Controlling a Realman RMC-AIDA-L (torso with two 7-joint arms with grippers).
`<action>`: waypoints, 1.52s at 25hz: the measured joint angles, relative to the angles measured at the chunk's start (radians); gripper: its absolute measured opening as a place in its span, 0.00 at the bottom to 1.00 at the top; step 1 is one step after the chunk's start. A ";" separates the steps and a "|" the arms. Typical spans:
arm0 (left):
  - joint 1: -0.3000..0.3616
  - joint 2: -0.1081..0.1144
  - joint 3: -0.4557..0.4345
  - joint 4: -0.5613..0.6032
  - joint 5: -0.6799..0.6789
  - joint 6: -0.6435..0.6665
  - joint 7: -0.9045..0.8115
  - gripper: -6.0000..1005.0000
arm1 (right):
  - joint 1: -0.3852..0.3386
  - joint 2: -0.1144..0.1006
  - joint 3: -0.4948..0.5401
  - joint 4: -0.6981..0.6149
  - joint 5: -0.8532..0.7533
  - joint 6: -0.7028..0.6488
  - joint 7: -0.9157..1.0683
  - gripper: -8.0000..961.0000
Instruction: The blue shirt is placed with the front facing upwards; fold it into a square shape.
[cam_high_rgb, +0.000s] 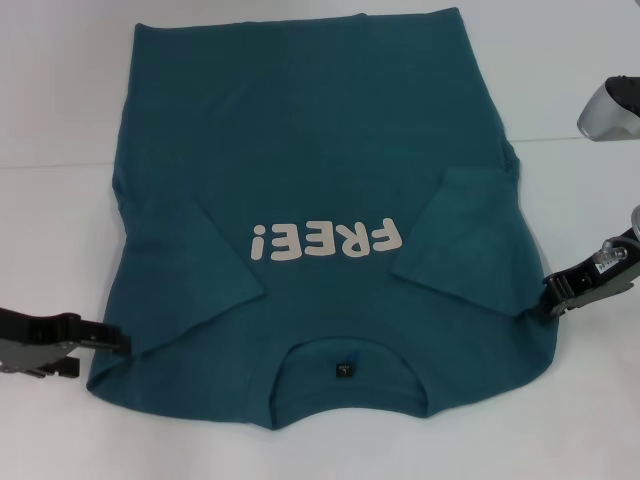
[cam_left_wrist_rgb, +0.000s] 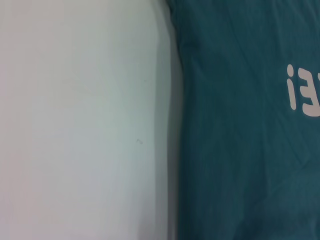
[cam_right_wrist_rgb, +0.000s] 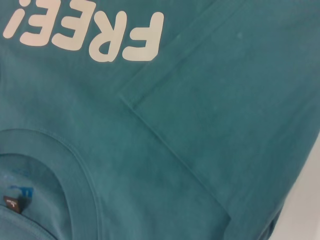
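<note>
Shirt: the blue shirt (cam_high_rgb: 320, 150) lies flat on the white bench (cam_high_rgb: 60, 100), lettering up, collar nearest the robot, both sleeves folded inward.
Left pincer (cam_high_rgb: 118, 341): at the shirt's left shoulder edge; whether it grips cannot be told.
Right pincer (cam_high_rgb: 553, 290): at the right shoulder edge; grip likewise unclear.

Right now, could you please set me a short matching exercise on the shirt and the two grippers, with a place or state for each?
Column one:
1. left gripper
2. right gripper
3. both sleeves
4. neck label

Column two:
A. folded inward over the blue shirt
B. at the shirt's edge on the robot's right
C. inside the collar, nearest the robot
D. at the shirt's shoulder corner on the robot's left

Pairs: 1-D, 2-B, 3-A, 4-C
</note>
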 joint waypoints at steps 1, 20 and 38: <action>0.000 0.000 0.001 0.000 0.000 -0.003 -0.001 0.84 | 0.000 0.000 0.000 0.000 0.000 0.000 -0.001 0.05; -0.003 0.000 0.003 0.008 0.015 -0.004 -0.005 0.84 | 0.000 0.000 0.002 0.002 0.000 0.001 -0.012 0.05; -0.013 -0.001 0.005 0.029 0.029 -0.015 -0.006 0.84 | 0.002 -0.002 0.002 0.002 0.000 -0.002 -0.023 0.05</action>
